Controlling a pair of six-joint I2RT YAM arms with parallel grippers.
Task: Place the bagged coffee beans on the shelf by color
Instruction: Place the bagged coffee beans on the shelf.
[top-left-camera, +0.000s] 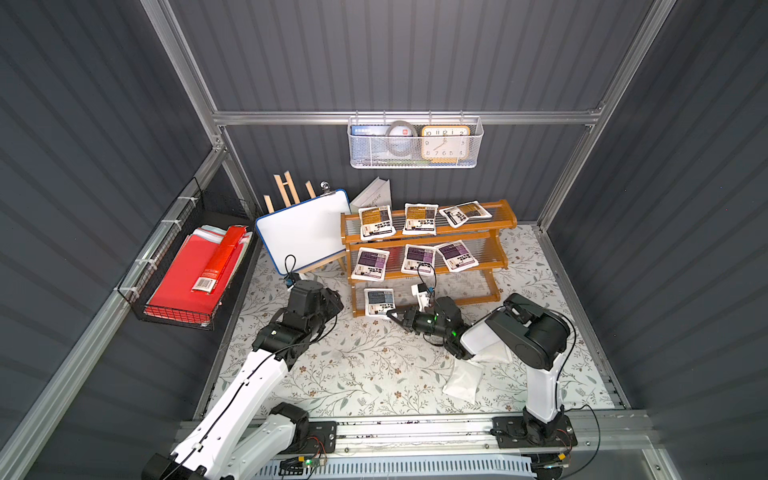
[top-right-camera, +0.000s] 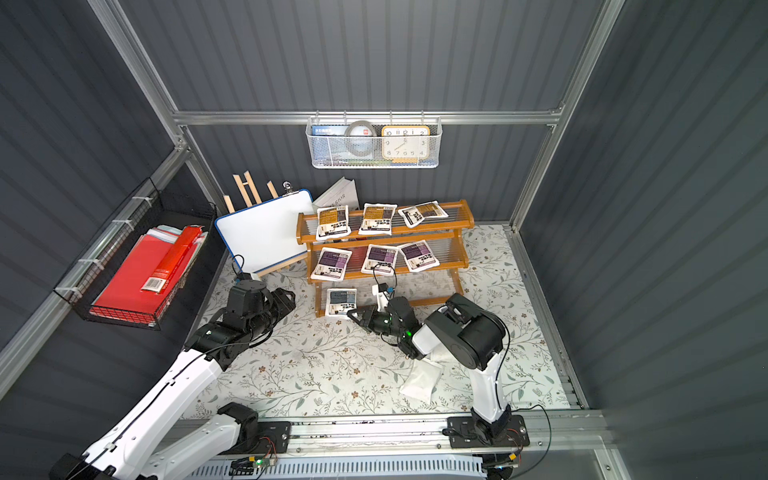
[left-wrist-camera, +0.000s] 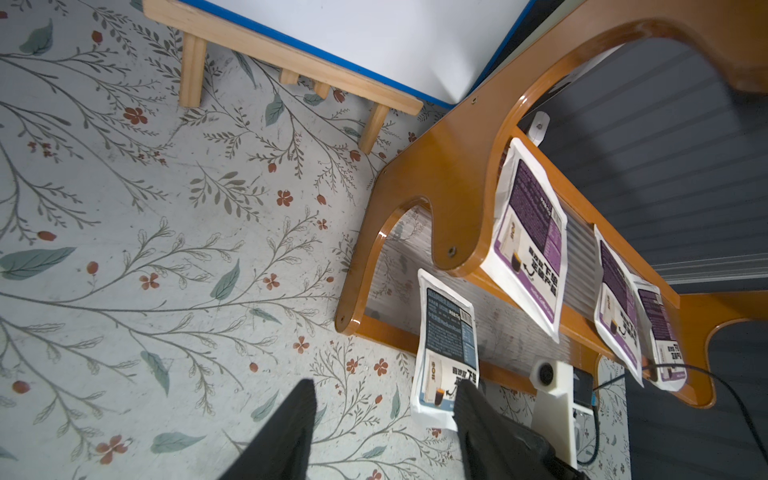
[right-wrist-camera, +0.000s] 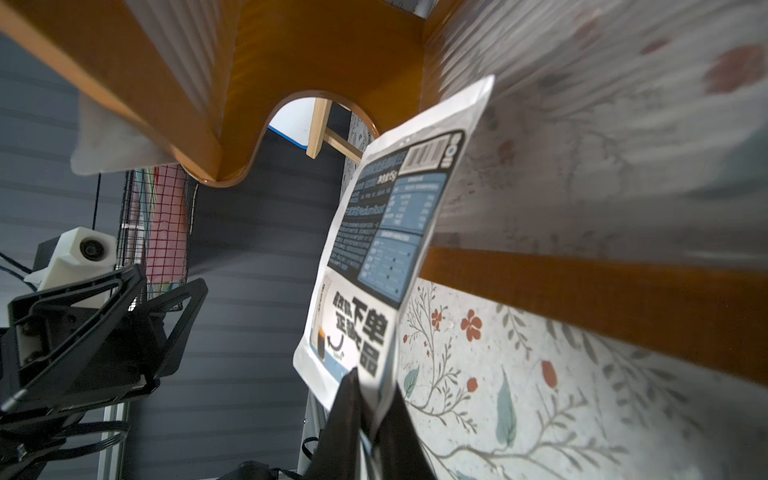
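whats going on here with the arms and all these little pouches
The right gripper is shut on a corner of a white pouch with a grey-blue label, holding it on the bottom tier of the orange-brown wooden three-tier shelf. Three orange-brown-labelled pouches sit on the top tier, three purple-labelled ones on the middle. The left gripper hangs open and empty beside the shelf. Two plain white pouches lie on the floral mat.

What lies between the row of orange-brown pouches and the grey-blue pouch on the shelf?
Both top views show the middle tier there, carrying three purple pouches, above the grey-blue pouch.
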